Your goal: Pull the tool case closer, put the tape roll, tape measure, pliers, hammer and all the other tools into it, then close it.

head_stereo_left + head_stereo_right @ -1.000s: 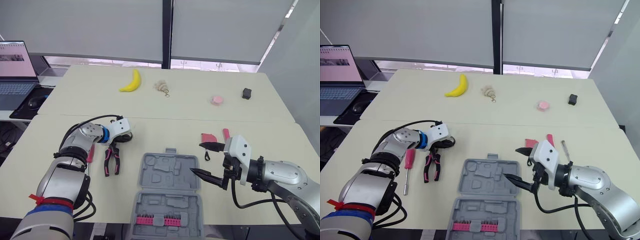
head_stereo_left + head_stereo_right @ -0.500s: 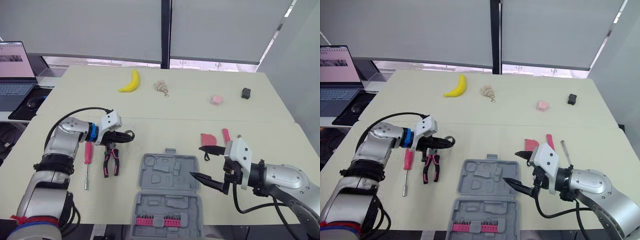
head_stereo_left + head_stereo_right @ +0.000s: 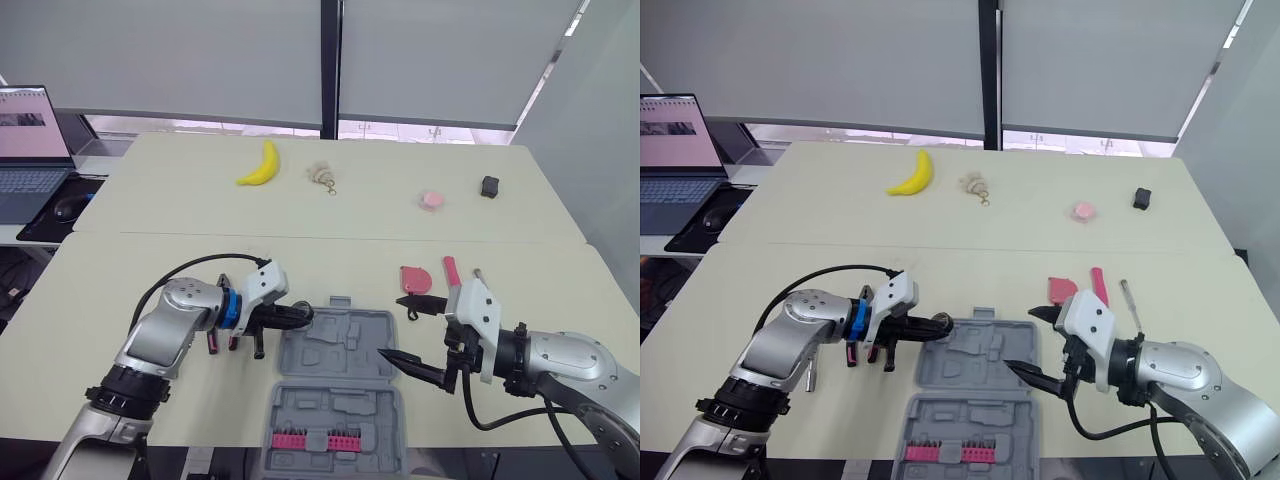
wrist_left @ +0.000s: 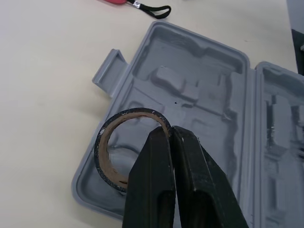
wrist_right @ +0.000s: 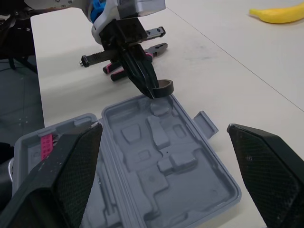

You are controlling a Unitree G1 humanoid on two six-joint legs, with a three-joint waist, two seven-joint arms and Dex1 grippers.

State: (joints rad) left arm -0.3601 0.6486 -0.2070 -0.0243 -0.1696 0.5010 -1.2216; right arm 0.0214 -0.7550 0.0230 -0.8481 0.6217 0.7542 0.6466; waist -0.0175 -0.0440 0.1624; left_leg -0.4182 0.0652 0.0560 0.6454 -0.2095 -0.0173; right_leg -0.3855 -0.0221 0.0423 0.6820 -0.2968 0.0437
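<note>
While the grey tool case [image 3: 340,372] is lying open on the worktop [image 3: 120,262], the tape roll [image 4: 133,113] is being pinched by the left hand [image 3: 298,316]. Its two black fingers [image 4: 154,185] are being pressed together on the wall of the roll. The roll is being held over the far left corner of the case, just above the shaped hollows. Whether it is touching the plastic cannot be told.

The right hand [image 3: 392,326] is being held at the right edge of the case. Its fingers are being kept spread wide, and nothing is being gripped by them.

The pliers [image 5: 154,49], with their pink handles, are lying on the worktop just beside the left hand, outside the case. The red tape measure [image 3: 415,277] and a pink-handled tool [image 3: 450,270] are lying side by side, near the far right corner of the case. A banana [image 3: 262,163] is lying well apart on the far worktop.
</note>
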